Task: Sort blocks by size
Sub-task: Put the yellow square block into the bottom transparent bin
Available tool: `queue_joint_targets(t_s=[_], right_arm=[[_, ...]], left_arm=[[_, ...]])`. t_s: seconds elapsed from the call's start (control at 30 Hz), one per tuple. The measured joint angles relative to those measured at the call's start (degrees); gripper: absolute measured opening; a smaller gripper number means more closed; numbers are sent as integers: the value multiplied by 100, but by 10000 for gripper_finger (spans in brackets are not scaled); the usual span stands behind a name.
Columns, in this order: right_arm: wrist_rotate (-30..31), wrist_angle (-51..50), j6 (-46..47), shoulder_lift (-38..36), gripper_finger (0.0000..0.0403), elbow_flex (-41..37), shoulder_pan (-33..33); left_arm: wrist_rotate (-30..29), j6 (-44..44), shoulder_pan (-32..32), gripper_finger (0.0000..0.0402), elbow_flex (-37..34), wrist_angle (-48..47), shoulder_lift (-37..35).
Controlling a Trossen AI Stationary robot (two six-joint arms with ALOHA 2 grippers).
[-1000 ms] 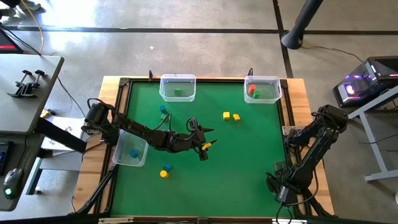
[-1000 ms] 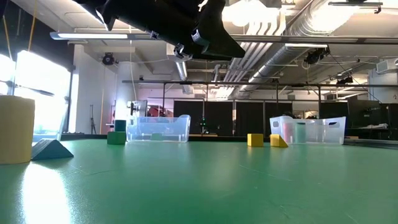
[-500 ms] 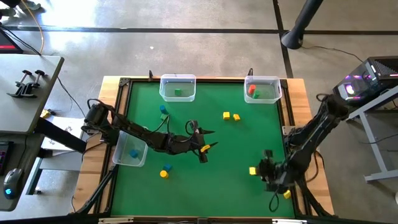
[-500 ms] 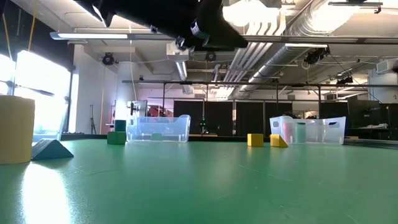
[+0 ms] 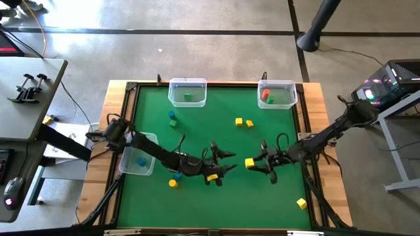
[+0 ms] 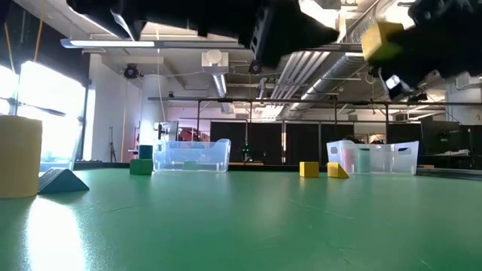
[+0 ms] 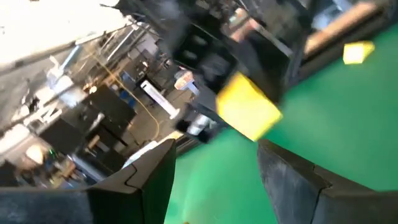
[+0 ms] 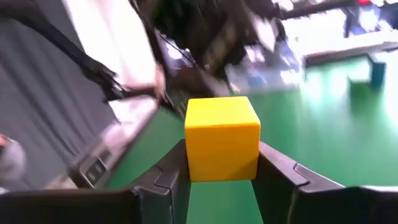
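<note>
My right gripper [image 5: 254, 163] hovers over the middle of the green table, shut on a yellow cube [image 5: 249, 162]. The cube also shows in the right wrist view [image 8: 222, 137] and high in the low view [image 6: 380, 39]. My left gripper [image 5: 225, 161] is open and empty, just left of the cube and facing it; its wrist view shows the cube [image 7: 249, 112] ahead. Other blocks rest on the mat: two yellow ones [image 5: 244, 122], a blue and a green one [image 5: 172, 118], and a blue and a yellow one [image 5: 174, 179]. My right gripper pinches the yellow cube by two opposite side faces [image 8: 190, 155] between its two fingers [image 8: 166, 177]. The fingers lie about level and point toward the table's left. The cube is lifted clear of the table, well above it, and sits square between the fingers.
Clear bins stand at the far edge, the left one [image 5: 187, 92] with a green block, the right one [image 5: 277, 94] with red and green blocks. A third bin [image 5: 138, 157] at the left edge holds a blue block. A yellow block [image 5: 301, 204] lies at the near right corner.
My right gripper has swung from the near right corner toward the table's middle, leftward and away from the near edge, carrying the yellow cube up into the air. My left gripper has shifted a little toward the near edge and now faces the cube.
</note>
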Motion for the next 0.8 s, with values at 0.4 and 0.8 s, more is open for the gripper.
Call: queue_joint_targets(t_s=[0.4, 0.8], right_arm=[[-1399, -142, -15, 2, 133, 468, -387], [-1050, -4, 257, 4, 134, 481, -419]], left_arm=[[1178, 1033, 2, 210, 133, -38, 126], [1281, 1951, 43, 210, 138, 658, 126]])
